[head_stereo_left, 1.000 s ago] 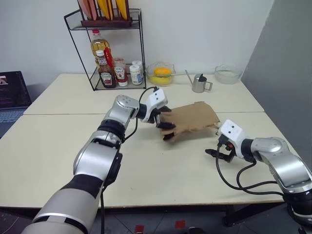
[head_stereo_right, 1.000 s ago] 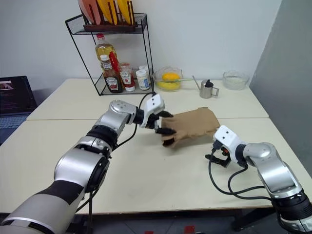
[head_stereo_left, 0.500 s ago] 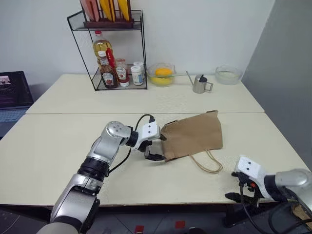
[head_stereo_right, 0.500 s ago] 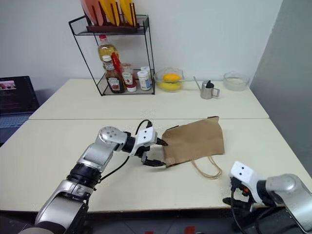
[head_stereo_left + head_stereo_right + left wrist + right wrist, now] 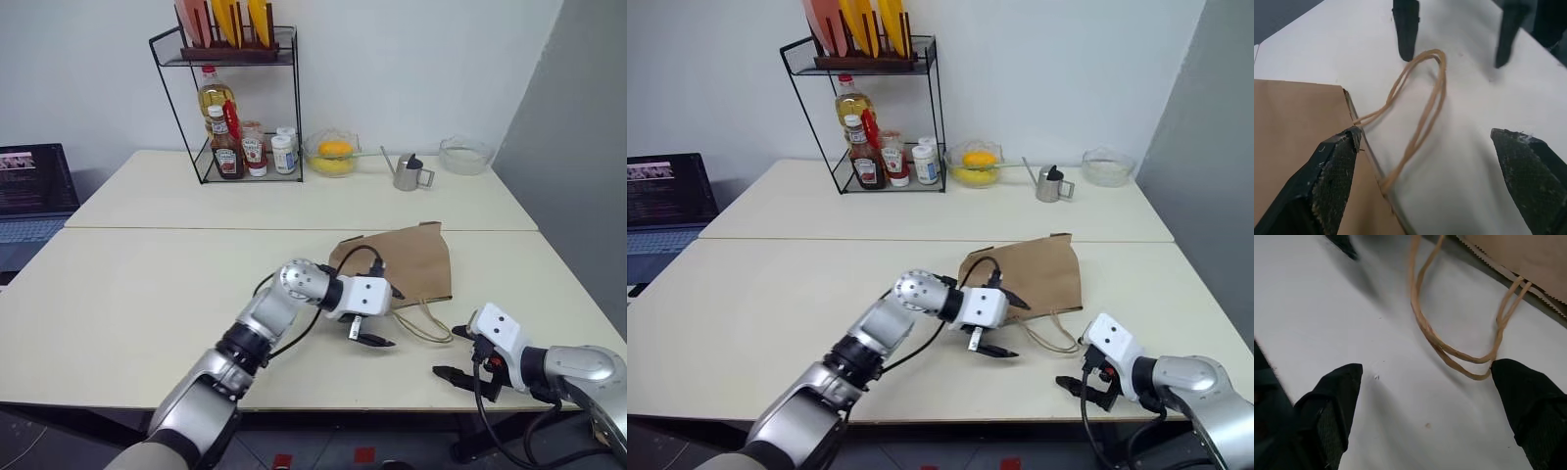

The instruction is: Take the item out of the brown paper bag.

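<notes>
Task looks barely started: brown paper bag [image 5: 402,266] lies flat on the tabletop [image 5: 147,294], mouth and cord handles [image 5: 431,325] toward the near edge, and the item isn't visible, presumably inside. Left hand [image 5: 377,315] hovers just beside the bag's mouth corner, fingers spread wide, gripping nothing. Right hand [image 5: 453,357] sits low near the tabletop edge, just past the handle loops, also open and empty. Left: open the mouth, reach in, pull item out.
</notes>
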